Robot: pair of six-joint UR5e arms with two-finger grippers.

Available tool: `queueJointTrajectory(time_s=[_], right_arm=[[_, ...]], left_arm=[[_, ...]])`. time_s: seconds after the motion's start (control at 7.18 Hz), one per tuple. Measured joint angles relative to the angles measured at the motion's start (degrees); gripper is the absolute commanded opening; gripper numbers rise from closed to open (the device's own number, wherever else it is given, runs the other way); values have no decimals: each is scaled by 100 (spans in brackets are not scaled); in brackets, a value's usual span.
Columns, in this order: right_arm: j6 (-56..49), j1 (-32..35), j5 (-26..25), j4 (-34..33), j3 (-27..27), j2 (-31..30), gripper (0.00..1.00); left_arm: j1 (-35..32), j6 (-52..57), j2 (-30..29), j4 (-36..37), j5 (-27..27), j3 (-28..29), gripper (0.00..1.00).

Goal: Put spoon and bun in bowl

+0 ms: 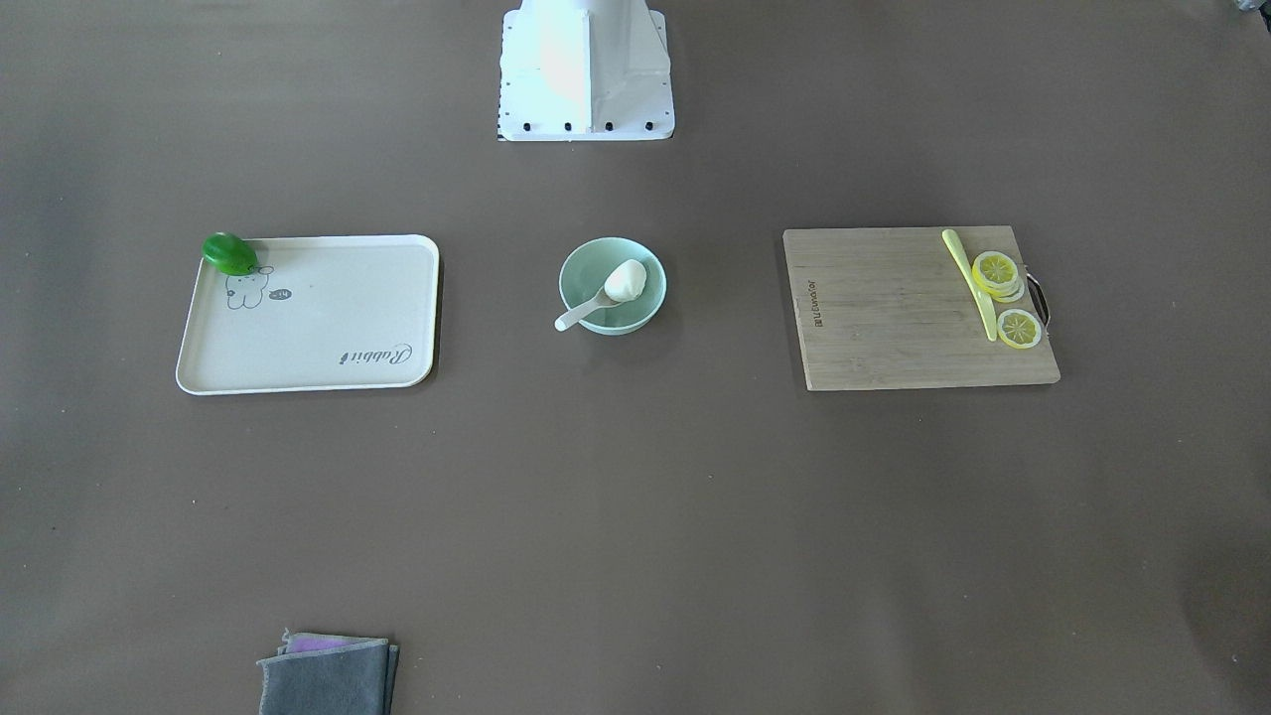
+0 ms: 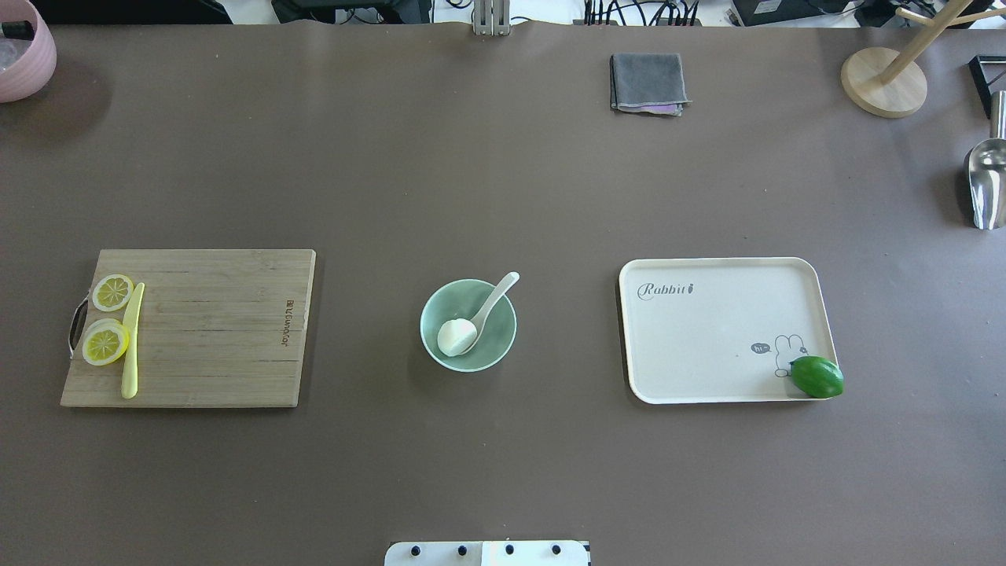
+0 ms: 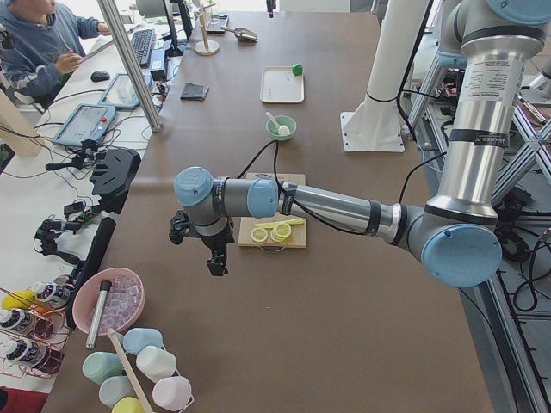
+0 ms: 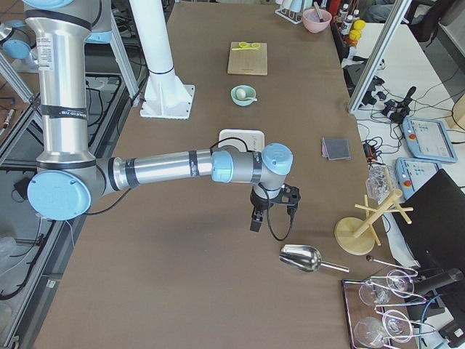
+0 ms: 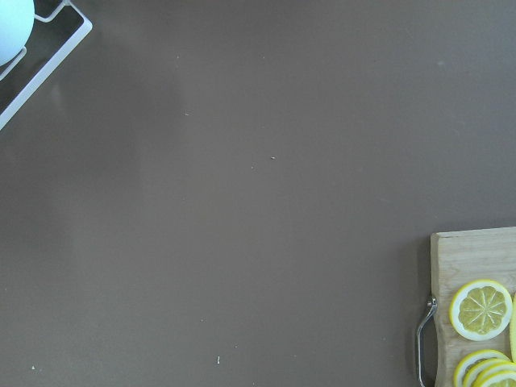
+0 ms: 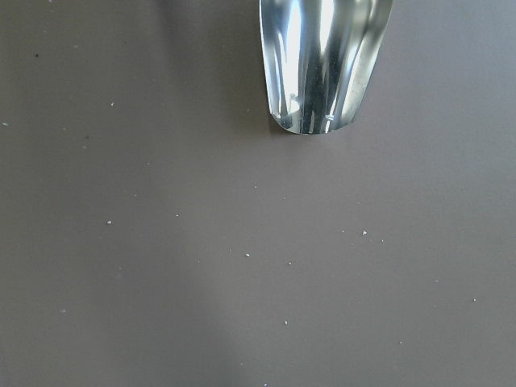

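Note:
The mint-green bowl (image 2: 497,339) stands at the table's middle, also in the front view (image 1: 584,266). The white bun (image 2: 454,336) lies inside it. The white spoon (image 2: 495,297) rests with its scoop in the bowl beside the bun and its handle over the rim (image 1: 576,317). My left gripper (image 3: 215,262) hangs above the table beyond the cutting board, far from the bowl. My right gripper (image 4: 256,220) hangs past the tray near the metal scoop. Both show only in the side views, so I cannot tell whether they are open or shut.
A wooden cutting board (image 2: 212,330) with lemon slices (image 2: 106,343) and a yellow-green utensil (image 2: 130,342) lies to the left. A cream tray (image 2: 707,338) with a green fruit (image 2: 817,376) lies to the right. A grey cloth (image 2: 647,82), metal scoop (image 2: 986,181) and wooden stand (image 2: 884,79) sit farther off.

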Motion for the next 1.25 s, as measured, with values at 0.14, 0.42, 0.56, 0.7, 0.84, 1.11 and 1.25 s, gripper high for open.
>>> queueJointTrajectory(time_s=[0.14, 0.42, 0.56, 0.7, 0.84, 1.11, 1.25], right_arm=[[-34, 15, -8, 19, 2, -29, 100], [-302, 64, -95, 155, 6, -65, 100], [-491, 97, -193, 193, 7, -88, 100], [-649, 120, -272, 210, 18, -101, 100], [-725, 133, -340, 216, 45, -80, 100], [-732, 135, -461, 218, 86, -8, 100], [-712, 131, -488, 220, 90, 40, 100]], left_arm=[[-26, -3, 7, 6, 0, -18, 98], [-88, -7, 11, 16, 35, -61, 98], [-93, -52, 0, 9, 40, -65, 99], [-94, -194, -22, -1, 41, -71, 99], [-92, -375, -50, -5, 46, -85, 99], [-92, -496, -38, -32, 41, -113, 99], [-91, -508, -30, -44, 39, -133, 99]])
